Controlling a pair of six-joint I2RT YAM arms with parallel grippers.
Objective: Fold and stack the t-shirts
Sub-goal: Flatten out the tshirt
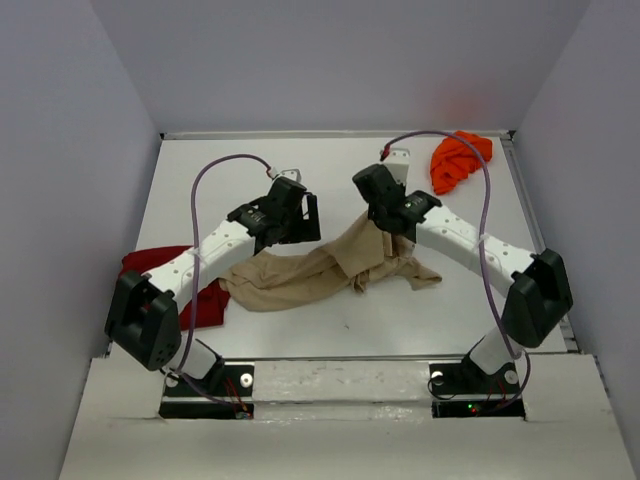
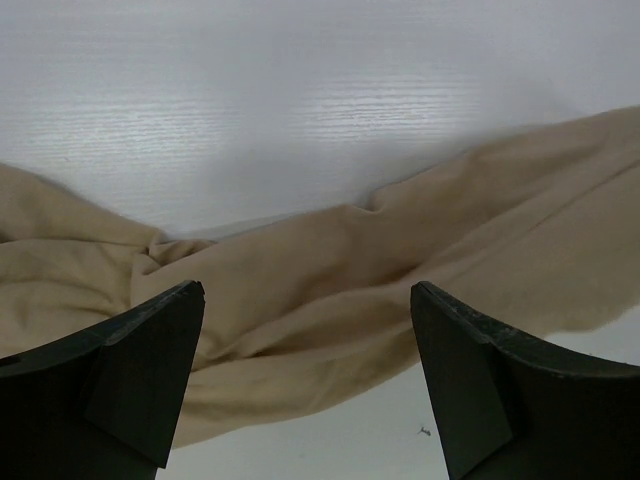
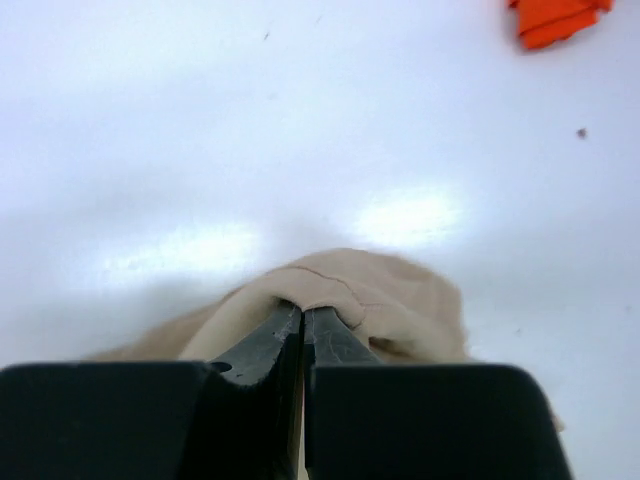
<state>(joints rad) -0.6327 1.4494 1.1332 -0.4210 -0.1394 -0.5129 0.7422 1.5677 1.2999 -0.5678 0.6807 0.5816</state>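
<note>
The right pincer (image 3: 302,312) is clamped on a tan shirt (image 3: 400,300) fold; the left pincer (image 2: 307,290) is apart above it. Recommend a slow, even lift.

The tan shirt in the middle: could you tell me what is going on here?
The right gripper is shut on a bunched fold of the crumpled tan shirt. The left gripper hangs open over its other end, gripping nothing. The dark red shirt lies at the near left, the orange shirt at the far right; none is folded.
</note>
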